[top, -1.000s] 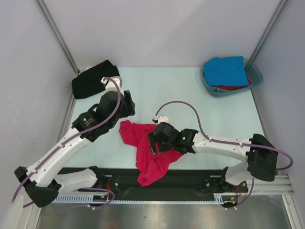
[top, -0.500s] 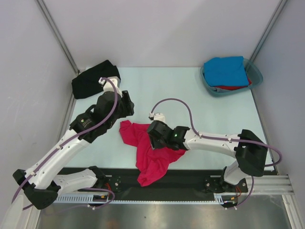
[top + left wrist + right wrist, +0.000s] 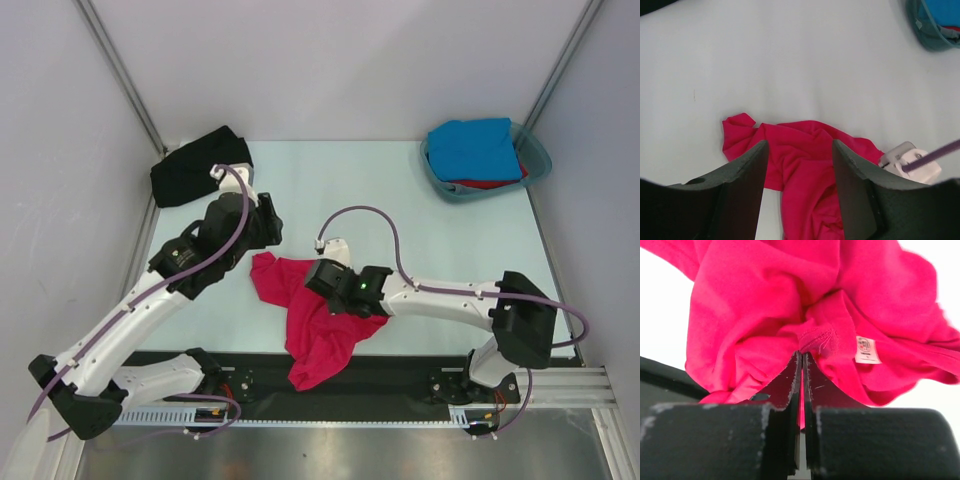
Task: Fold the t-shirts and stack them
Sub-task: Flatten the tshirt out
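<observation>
Lying at the far left corner of the worktop [image 3: 380,190]: black t-shirt [image 3: 195,165]; the left gripper [image 3: 800,145] hangs, jaws parted and empty, over the crumpled crimson-pink t-shirt [image 3: 318,340] at mid near edge. The right gripper [image 3: 802,357] pinches a stitched fold of it beside the white neck label [image 3: 866,350], print too small to read. At the far right corner, the teal tub [image 3: 537,165] holds the blue t-shirt [image 3: 475,147] over the red t-shirt [image 3: 490,184].
</observation>
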`<move>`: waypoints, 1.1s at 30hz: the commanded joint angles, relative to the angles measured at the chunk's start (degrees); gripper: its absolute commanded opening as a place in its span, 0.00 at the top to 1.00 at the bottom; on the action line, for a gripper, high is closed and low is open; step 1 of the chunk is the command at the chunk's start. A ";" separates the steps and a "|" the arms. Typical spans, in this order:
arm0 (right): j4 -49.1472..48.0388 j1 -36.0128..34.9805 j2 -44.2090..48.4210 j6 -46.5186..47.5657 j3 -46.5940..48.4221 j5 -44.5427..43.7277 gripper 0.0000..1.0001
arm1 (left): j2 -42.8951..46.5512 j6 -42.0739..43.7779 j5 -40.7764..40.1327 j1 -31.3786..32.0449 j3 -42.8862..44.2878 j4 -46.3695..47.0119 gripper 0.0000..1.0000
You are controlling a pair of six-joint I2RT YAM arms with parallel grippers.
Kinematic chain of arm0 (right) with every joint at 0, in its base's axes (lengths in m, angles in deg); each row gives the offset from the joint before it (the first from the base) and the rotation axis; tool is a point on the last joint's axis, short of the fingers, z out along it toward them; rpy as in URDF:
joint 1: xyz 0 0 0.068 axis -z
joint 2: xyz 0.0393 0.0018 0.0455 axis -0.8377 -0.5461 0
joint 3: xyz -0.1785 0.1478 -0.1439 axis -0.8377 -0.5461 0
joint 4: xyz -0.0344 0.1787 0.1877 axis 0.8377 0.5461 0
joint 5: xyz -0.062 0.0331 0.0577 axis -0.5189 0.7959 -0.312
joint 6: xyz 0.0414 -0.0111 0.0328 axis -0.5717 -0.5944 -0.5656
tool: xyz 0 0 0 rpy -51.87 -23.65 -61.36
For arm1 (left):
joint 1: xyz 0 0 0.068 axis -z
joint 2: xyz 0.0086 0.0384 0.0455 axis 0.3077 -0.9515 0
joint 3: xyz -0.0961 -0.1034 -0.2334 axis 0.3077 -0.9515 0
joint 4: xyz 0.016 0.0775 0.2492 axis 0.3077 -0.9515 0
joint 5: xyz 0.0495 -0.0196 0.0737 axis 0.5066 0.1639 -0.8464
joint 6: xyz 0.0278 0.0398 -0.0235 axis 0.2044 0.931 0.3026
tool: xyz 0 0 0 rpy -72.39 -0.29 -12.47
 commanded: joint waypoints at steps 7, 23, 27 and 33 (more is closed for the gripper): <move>0.98 -6.10 19.71 8.46 6.41 -21.02 1.00 | 0.09 1.30 3.64 -1.49 -0.53 3.45 0.41; 3.63 -10.87 28.00 15.15 8.10 -58.23 1.00 | -3.32 3.58 10.14 -1.84 -1.41 5.65 0.40; 4.24 4.68 27.57 12.44 3.62 -51.46 1.00 | -7.20 4.81 12.60 -1.93 -1.14 6.09 0.40; -5.87 24.64 26.52 17.10 -4.30 -40.82 1.00 | -15.18 7.45 20.68 -1.93 -2.02 7.67 0.38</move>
